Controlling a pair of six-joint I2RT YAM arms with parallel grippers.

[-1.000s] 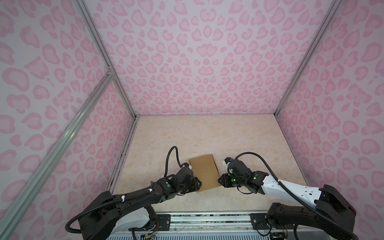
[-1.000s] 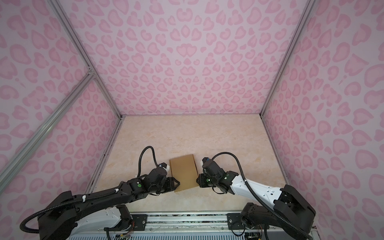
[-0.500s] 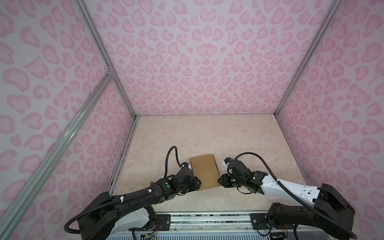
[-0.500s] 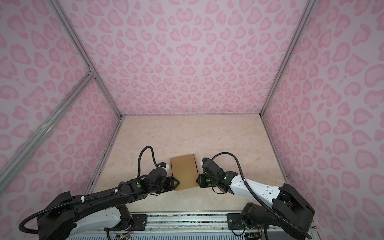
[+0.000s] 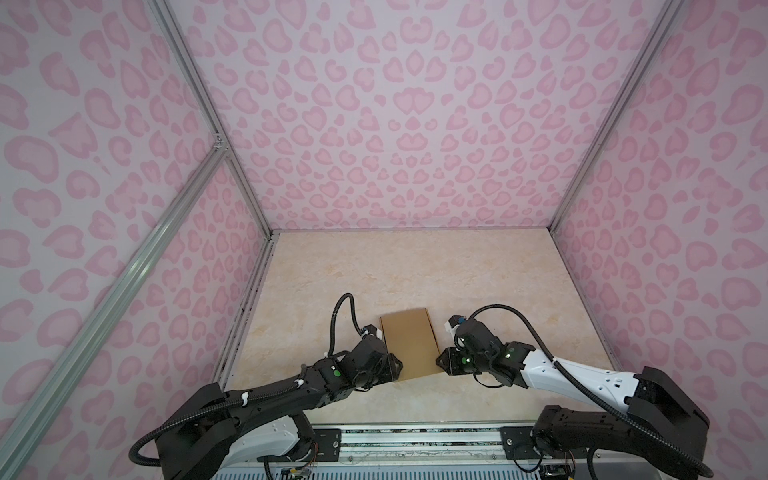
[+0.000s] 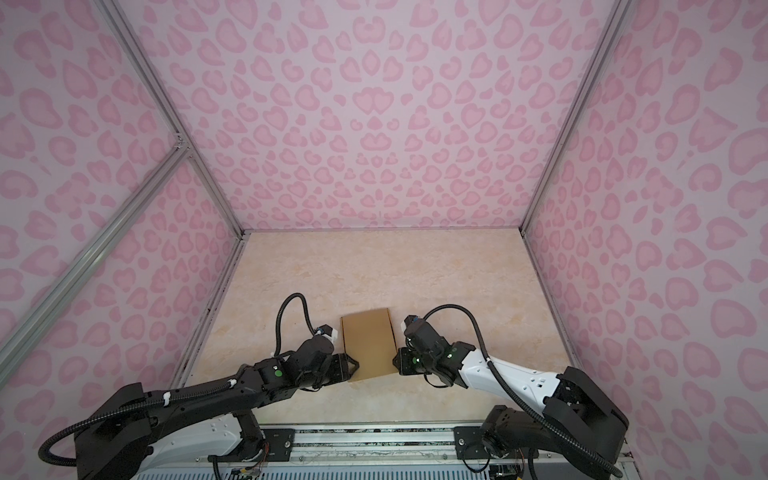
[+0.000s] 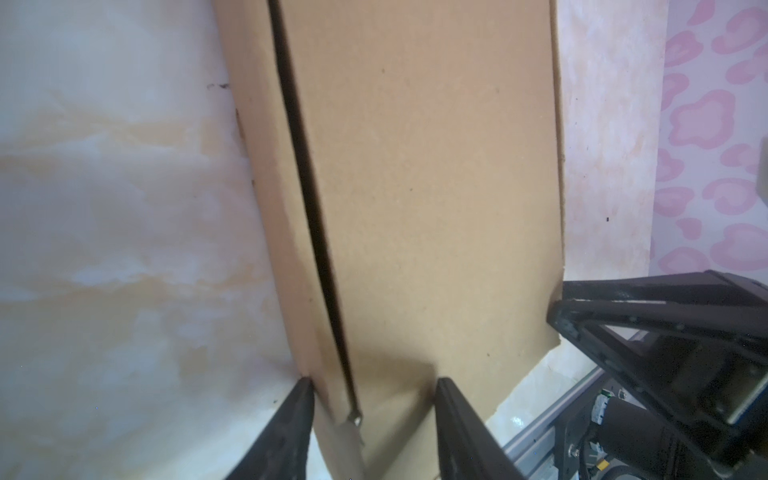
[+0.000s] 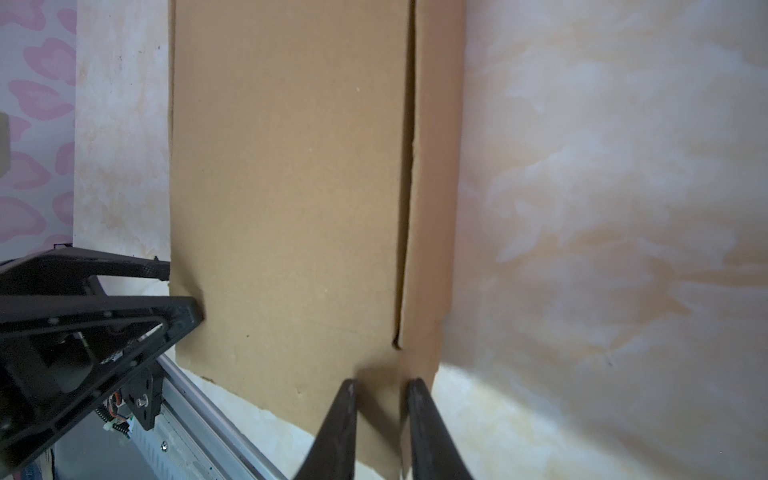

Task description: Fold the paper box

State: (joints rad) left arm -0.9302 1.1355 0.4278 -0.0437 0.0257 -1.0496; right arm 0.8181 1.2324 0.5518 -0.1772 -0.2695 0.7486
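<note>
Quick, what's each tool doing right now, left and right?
Left tool: fingers straddle a near corner of the paper box; whether it is clamped cannot be told.
Right tool: closed on the paper box at its side edge.

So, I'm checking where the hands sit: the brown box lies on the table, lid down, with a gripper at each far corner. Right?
Not the far corners, the near ones. A top view shows the left gripper and the right gripper at the two corners of the paper box nearest the robot. The box does lie on the table, lid down.
</note>
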